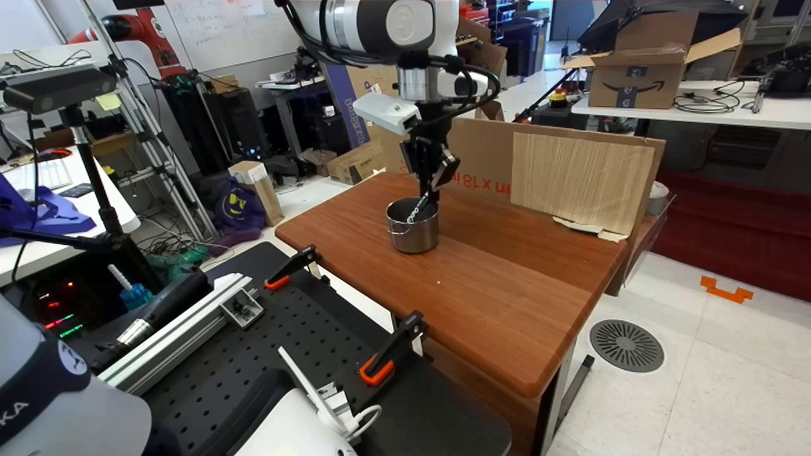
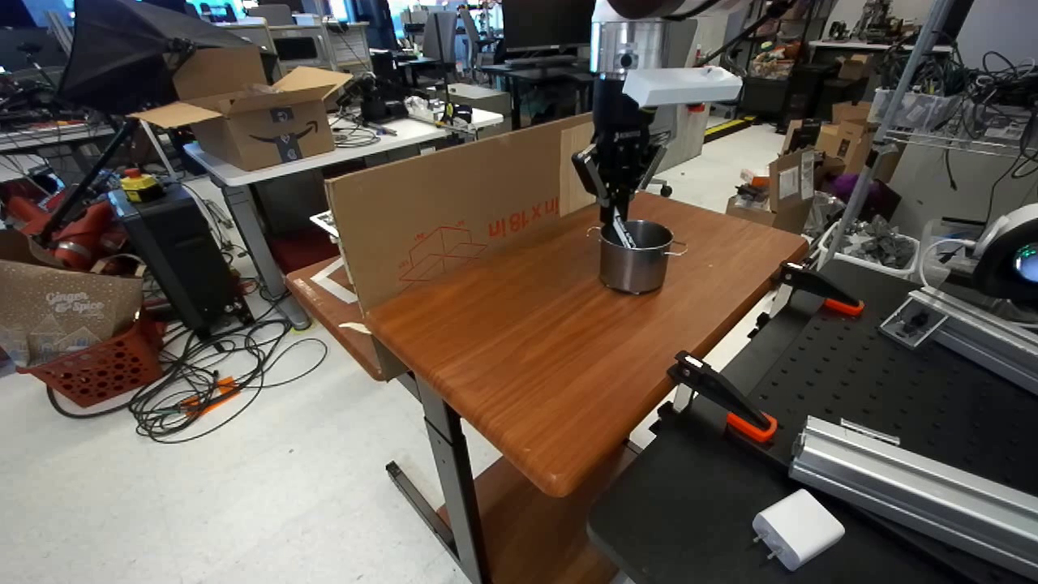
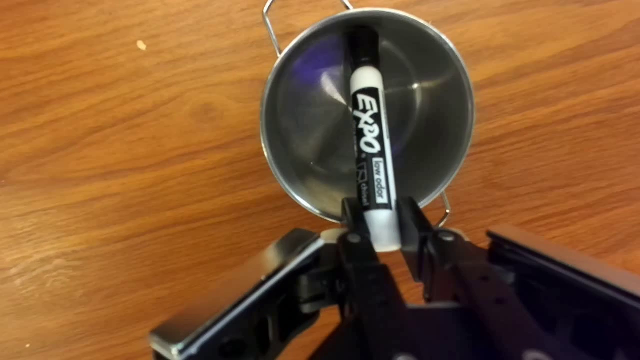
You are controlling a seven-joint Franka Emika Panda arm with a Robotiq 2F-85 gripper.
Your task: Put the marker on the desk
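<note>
Although a slim, black-capped white marker [image 3: 372,140] is firmly held, the task is judged to be only about half done. The marker is gripped near its white butt end by a black two-fingered gripper [image 3: 382,220], whose jaws are drawn in to the barrel's width, one on each side of it. Its capped end is seen within the mouth of a round silvery metal pot [image 2: 632,272] with wire handles, and the barrel is slanted across that mouth; whether the cap is in contact with the pot's base or wall cannot be told. The pot is stood upright on a rectangular reddish-brown wooden desk [image 2: 519,332], as is shown in both exterior views. The grasp, then, can be counted as done. Placement has not yet been achieved, since no part of the marker is seen resting on the wood. What is left, by judgement, is for the marker to be raised past the pot's rim, carried sideways beyond it, lowered onto the desk and released.
</note>
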